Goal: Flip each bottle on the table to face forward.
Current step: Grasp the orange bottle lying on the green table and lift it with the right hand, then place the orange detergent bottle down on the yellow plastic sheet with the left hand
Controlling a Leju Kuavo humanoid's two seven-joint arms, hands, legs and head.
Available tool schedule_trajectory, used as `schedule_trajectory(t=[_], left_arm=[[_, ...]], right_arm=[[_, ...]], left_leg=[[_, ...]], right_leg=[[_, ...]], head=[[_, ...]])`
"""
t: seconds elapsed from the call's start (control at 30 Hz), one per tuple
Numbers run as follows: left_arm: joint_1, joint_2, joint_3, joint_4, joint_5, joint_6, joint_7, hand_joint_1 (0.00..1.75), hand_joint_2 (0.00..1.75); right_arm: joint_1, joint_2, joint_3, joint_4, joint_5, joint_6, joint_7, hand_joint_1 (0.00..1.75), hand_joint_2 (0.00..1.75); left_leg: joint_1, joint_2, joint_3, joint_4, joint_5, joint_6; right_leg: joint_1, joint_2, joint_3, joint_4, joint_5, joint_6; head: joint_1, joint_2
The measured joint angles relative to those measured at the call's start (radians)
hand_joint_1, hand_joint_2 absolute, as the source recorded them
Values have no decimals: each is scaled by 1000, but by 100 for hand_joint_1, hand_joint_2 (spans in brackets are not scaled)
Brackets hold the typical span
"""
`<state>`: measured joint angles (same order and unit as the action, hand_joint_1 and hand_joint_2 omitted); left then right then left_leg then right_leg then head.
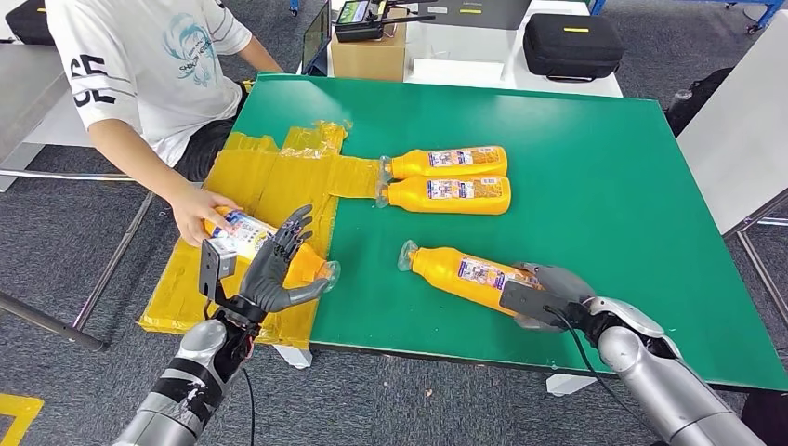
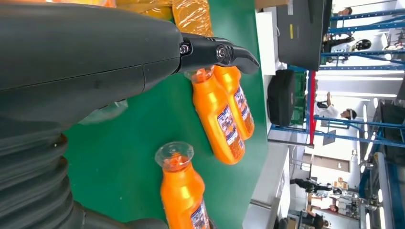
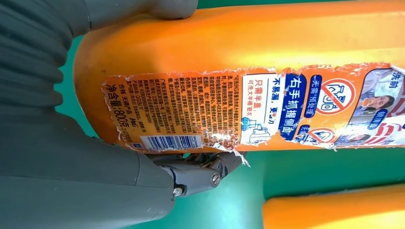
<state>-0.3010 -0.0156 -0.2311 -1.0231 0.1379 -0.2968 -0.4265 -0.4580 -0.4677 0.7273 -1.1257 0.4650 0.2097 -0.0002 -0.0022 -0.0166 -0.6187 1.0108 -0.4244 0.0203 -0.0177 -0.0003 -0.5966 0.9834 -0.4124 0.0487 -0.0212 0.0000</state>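
Note:
Four orange bottles lie on their sides on the green table (image 1: pixel 604 186). Two rest side by side in the middle, the far bottle (image 1: pixel 446 162) and the near bottle (image 1: pixel 451 194), both showing labels; the pair (image 2: pixel 224 119) also appears past my left hand. My right hand (image 1: pixel 548 293) grips the base end of a third bottle (image 1: pixel 460 272) near the front edge; its torn label (image 3: pixel 239 107) faces the wrist camera, with the thumb and a finger on opposite sides. A fourth bottle (image 1: pixel 249 238) lies on the yellow taped patch, with a person's hand (image 1: pixel 198 214) on it. My left hand (image 1: pixel 279 265) hovers over it, fingers spread.
A person in a white shirt (image 1: pixel 149 56) sits at the table's left corner. The yellow taped sheet (image 1: pixel 269 177) covers the left edge. A cardboard box (image 1: pixel 369 54) and a black case (image 1: pixel 569 45) stand on the white table behind. Bare green surface lies at right.

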Motion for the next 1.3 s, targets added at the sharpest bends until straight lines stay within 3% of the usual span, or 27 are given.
schedule_trajectory(t=[0.07,0.17,0.3,0.43,0.67,0.9,1.03,1.3], left_arm=[[2,1,2,-1,2,4,3,0,175],[17,1,15,-18,2,40,14,0,175],[43,0,30,-66,-22,118,35,0,175],[43,-5,29,-93,-42,166,43,0,175],[42,-10,29,-106,-49,179,47,0,175],[19,-24,24,-106,-30,203,58,0,175],[-15,-33,5,-97,47,141,87,0,175],[-103,-38,-55,-29,177,14,126,0,175]], right_arm=[[13,6,-6,-8,4,-24,0,175,175],[68,48,-51,-45,44,-144,-5,175,175],[183,175,-157,-138,88,-331,-55,175,175],[254,295,-220,-203,81,-418,-106,175,175],[292,371,-272,-239,69,-429,-120,175,175],[305,448,-293,-239,27,-497,-211,175,175],[279,489,-288,-208,-17,-492,-264,175,175],[145,518,-219,-28,-55,-369,-350,175,175]], left_leg=[[0,0,0,0,0,0],[0,0,0,0,0,0],[2,0,0,0,0,-1],[3,0,0,0,0,-1],[2,0,0,0,0,0],[2,1,0,0,0,0],[2,1,0,0,0,-1],[2,0,0,0,1,0]], right_leg=[[0,0,0,0,0,0],[0,0,0,0,0,0],[1,0,-1,0,0,-1],[3,0,-1,0,-1,-1],[1,0,-1,0,0,-1],[1,0,-1,0,0,-1],[1,0,-1,0,0,-1],[1,0,0,1,0,0]], head=[[0,0],[0,0],[0,0],[0,0],[0,0],[0,0],[0,0],[0,0]])
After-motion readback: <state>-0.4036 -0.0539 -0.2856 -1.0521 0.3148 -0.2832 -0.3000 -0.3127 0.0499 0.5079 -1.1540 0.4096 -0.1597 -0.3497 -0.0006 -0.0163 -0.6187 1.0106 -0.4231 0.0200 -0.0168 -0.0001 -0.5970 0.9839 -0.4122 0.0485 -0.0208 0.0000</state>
